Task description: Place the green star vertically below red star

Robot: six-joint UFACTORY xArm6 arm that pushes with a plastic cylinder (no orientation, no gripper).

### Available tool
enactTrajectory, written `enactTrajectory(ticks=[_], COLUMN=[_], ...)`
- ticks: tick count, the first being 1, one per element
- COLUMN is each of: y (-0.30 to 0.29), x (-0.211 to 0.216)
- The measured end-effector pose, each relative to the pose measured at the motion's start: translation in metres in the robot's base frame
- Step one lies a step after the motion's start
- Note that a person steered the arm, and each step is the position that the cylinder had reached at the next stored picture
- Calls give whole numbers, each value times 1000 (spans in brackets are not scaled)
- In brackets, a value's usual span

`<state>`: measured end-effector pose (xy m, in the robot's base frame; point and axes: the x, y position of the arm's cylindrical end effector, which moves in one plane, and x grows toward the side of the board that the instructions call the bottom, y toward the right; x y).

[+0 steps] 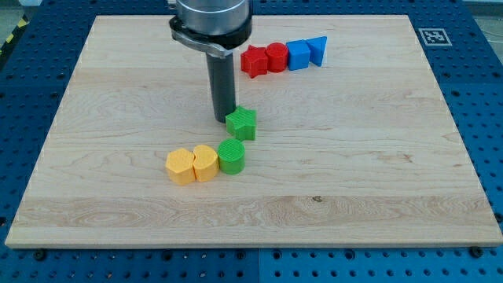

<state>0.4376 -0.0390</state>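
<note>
The green star (242, 123) lies near the middle of the wooden board (377, 157). The red star (254, 61) lies above it near the view's top, at the left end of a row of blocks. My tip (223, 119) rests on the board, touching the green star's upper-left side. The green star sits a little left of straight below the red star.
A red round block (277, 57), a blue cube (299, 55) and a blue triangle (317, 49) continue the row to the right of the red star. A green round block (232, 156), a yellow heart (205, 163) and a yellow hexagon (180, 166) lie in a row below the green star.
</note>
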Motion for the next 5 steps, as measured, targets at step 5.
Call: enactTrajectory(ticks=[5], y=[58], x=[11])
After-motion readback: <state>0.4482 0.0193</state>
